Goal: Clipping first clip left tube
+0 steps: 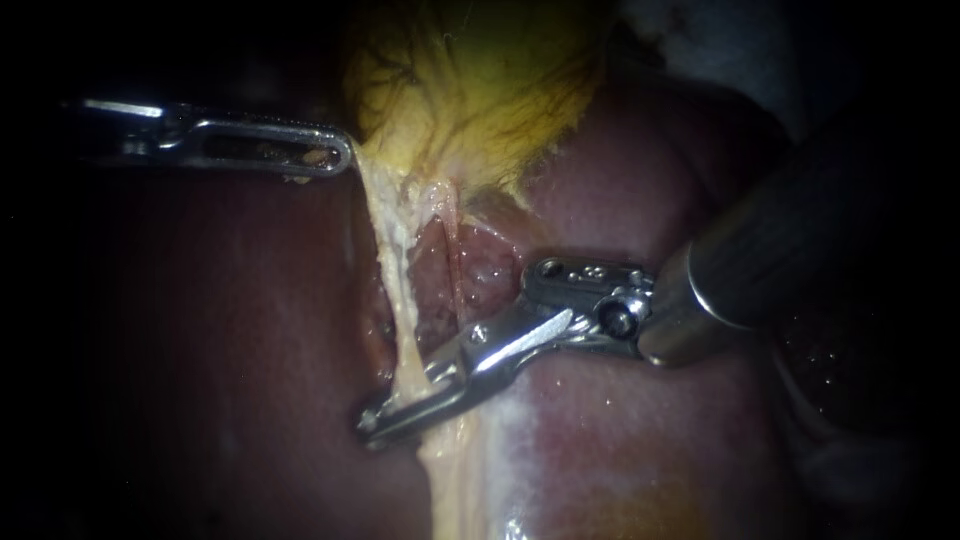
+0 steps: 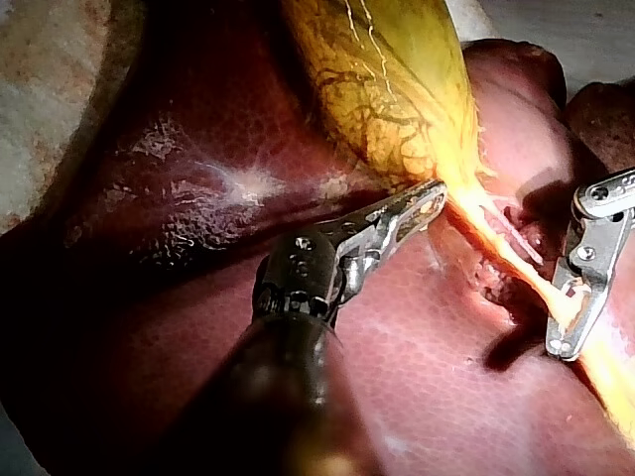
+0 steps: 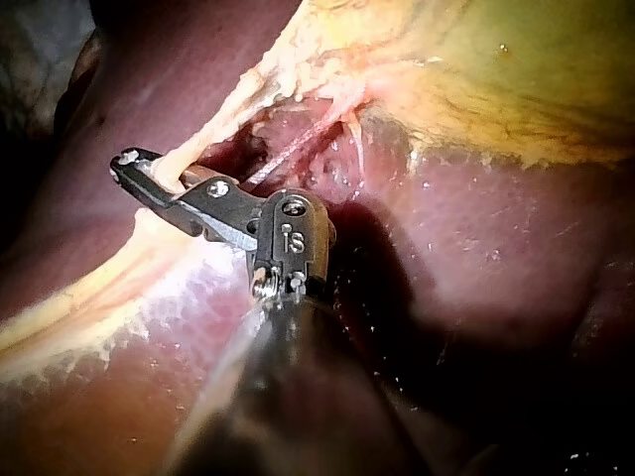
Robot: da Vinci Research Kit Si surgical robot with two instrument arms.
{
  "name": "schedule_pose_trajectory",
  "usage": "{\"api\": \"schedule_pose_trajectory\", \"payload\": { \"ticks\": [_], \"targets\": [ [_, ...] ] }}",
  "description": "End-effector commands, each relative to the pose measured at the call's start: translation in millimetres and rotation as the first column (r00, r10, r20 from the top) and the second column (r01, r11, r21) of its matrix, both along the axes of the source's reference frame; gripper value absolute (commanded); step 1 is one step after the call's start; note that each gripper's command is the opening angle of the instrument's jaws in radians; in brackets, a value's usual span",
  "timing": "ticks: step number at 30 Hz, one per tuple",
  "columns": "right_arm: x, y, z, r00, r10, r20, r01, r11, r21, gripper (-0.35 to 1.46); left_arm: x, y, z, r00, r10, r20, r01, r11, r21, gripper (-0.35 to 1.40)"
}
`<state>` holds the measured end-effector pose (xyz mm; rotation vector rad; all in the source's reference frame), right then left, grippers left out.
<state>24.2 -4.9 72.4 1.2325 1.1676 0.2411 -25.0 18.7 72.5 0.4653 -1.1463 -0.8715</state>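
Left tube [image 1: 388, 240] lies clamped between right instrument's [image 1: 378, 420] jaws over glistening liver [image 1: 650, 420]; left instrument's [image 1: 340, 157] jaws grip gallbladder [image 1: 480, 80].

jaws of my right instrument [image 1: 373, 421] hide the left tube [image 1: 398, 292] where they cross it; the gallbladder [image 1: 480, 80] is cut off at the top edge; the shaft of my left instrument [image 1: 341, 156] fades into dark.

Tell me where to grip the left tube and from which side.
Likely its bare lower stretch, well below the gallbladder, where the left tube runs taut and apart from the thin right tube. Come crosswise from the endoscope view's right, as the right instrument lies now; that side looks clear over the liver.
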Motion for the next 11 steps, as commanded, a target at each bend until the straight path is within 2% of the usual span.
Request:
{"api": "schedule_pose_trajectory", "payload": {
  "ticks": [1, 11],
  "targets": [
    [-0.1, 0.0, 0.1, 1.0000, 0.001, 0.000, -0.001, 1.000, -0.015, -0.35, 0.0, 0.0, 0.0, 1.0000, 0.000, 0.000, 0.000, 1.000, 0.000, -0.35],
    [-0.2, 0.3, 0.5, 1.0000, 0.001, -0.001, -0.001, 1.000, -0.022, -0.35, 0.0, 0.0, 0.0, 1.0000, 0.000, 0.000, 0.000, 1.000, 0.000, -0.35]
  ]
}}
